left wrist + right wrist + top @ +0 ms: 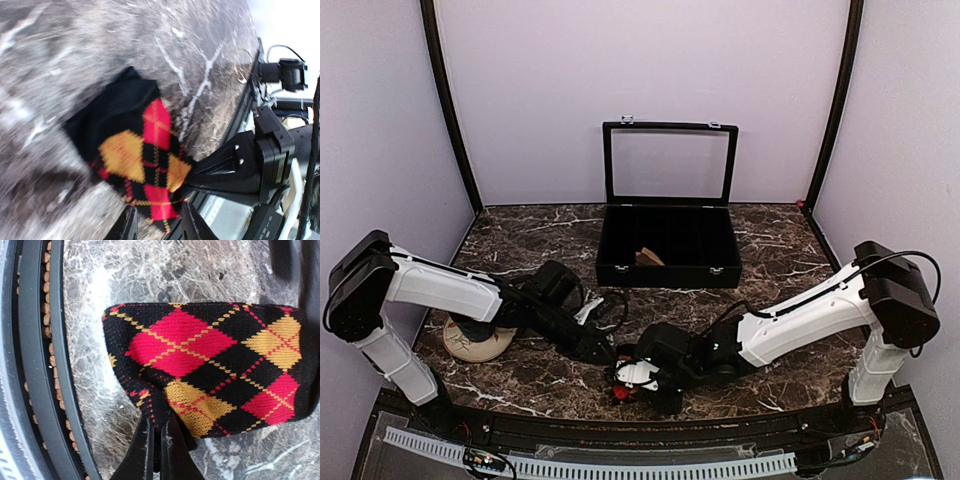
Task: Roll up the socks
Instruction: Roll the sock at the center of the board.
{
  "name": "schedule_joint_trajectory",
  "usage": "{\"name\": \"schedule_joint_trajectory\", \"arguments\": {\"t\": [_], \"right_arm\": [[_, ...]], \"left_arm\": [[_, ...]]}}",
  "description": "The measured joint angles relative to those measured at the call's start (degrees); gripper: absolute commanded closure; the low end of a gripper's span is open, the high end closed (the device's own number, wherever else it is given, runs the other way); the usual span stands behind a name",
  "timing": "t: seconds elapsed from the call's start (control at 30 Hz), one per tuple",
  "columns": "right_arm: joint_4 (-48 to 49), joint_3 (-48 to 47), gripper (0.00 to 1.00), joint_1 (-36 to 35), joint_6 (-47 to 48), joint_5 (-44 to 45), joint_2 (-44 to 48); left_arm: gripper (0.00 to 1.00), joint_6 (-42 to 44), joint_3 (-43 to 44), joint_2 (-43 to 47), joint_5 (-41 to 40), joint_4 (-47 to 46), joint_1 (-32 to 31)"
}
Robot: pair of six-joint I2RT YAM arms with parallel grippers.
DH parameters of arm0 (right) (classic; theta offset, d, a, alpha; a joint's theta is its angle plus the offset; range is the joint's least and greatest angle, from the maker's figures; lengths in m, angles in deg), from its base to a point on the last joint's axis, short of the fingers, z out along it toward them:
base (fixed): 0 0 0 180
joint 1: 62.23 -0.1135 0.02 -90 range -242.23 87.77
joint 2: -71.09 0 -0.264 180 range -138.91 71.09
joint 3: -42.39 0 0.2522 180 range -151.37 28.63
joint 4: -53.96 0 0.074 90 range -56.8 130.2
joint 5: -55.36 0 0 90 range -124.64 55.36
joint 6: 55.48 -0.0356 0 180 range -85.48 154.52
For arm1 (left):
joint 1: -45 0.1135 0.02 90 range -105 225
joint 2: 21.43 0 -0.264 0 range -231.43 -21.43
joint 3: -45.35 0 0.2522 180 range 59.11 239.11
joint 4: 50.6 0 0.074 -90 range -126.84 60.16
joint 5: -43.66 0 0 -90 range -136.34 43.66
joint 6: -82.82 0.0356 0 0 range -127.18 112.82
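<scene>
Top view: argyle sock (623, 390) sits centre, at the near edge of the table (520, 235), with both my grippers on it. Round tan plate-like thing lies well apart to the left, partly under my left arm. Black case (665, 272) stands behind with its lid up. There's one tan-brown item (648, 257) in a middle compartment, can't tell what. The other compartments are too dark to read.

Left wrist: left gripper (160, 227) jaws are narrowly apart. The sock's edge lies between the fingers, and it doesn't look clamped. Right gripper (195, 175) meets the sock's corner from the side.

Right wrist: right gripper (160, 440) is closed tight, pinching the sock's lower edge. The sock lies flat on the marble.

My take: use the right pinch as the anchor. Get the left fingers square over the free edge, bite the full thickness, then turn it over low to the table. Keep light tension so the roll doesn't skew or slide off the near edge.
</scene>
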Motion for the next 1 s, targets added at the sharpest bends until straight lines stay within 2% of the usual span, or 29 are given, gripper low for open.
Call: {"name": "schedule_joint_trajectory", "arguments": {"t": [0.27, 0.6, 1.0], "right_arm": [[-4.8, -5.6, 1.00, 3.6, -2.3, -9.7, -3.6], [-9.1, -9.6, 1.00, 9.5, -2.7, -22.6, -7.2], [-13.7, -12.8, 1.00, 15.2, -3.0, -35.6, -11.5]], "left_arm": [[0.67, -4.5, -7.8, 11.1, -10.8, -2.6, -0.9], [0.69, -5.9, -9.2, 16.0, -22.7, -1.9, -7.8], [0.72, -6.2, -12.3, 24.6, -30.1, -2.5, -13.1]]}}
